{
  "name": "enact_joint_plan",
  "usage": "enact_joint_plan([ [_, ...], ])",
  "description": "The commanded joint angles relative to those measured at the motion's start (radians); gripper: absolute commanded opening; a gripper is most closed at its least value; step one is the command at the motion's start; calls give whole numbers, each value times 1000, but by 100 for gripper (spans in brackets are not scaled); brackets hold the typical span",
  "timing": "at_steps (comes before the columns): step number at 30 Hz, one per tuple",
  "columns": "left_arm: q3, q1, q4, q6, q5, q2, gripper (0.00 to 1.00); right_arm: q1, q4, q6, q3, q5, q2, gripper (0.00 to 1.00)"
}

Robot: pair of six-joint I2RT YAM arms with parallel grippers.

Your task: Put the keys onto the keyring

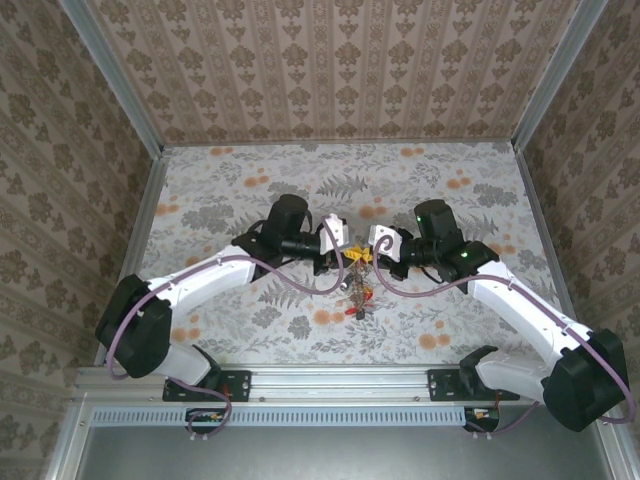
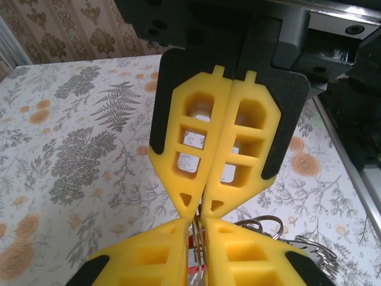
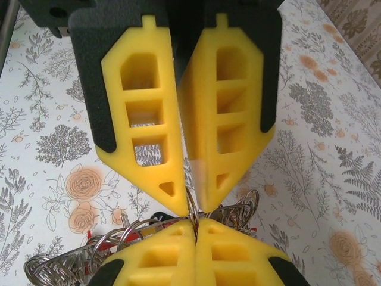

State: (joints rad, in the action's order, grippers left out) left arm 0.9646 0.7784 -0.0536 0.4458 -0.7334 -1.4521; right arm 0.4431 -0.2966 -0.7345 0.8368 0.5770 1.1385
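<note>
My two grippers meet tip to tip above the middle of the table. Between them hangs a bunch of metal rings and red-headed keys (image 1: 358,295). The right gripper (image 3: 195,223) is shut, with a thin metal ring (image 3: 191,202) of the bunch pinched at its tips. The left gripper (image 2: 199,223) has its jaws a narrow gap apart, with thin metal strands in the gap. I cannot tell whether they are pressed. Red key heads (image 3: 89,238) and a grey toothed keyring rim (image 3: 53,268) lie below the right fingers. More wire rings (image 2: 262,226) show beside the left fingers.
The floral table top (image 1: 230,190) stretches wide on both sides and behind the grippers. Patterned walls with metal rails (image 1: 150,190) close it in at the left, right and back. Purple cables loop along both white arms.
</note>
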Motion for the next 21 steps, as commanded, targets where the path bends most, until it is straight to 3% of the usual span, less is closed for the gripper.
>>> enact_joint_plan([
  [1, 61, 14, 129, 97, 33, -4, 15, 5, -12, -19, 18, 26, -23, 1],
  [9, 78, 25, 151, 96, 44, -31, 15, 6, -8, -5, 14, 26, -20, 0],
  [16, -2, 3, 48, 39, 35, 27, 23, 6, 5, 1, -1, 19, -17, 0],
  [21, 10, -6, 82, 48, 16, 20, 25, 6, 10, 4, -2, 20, -16, 0],
])
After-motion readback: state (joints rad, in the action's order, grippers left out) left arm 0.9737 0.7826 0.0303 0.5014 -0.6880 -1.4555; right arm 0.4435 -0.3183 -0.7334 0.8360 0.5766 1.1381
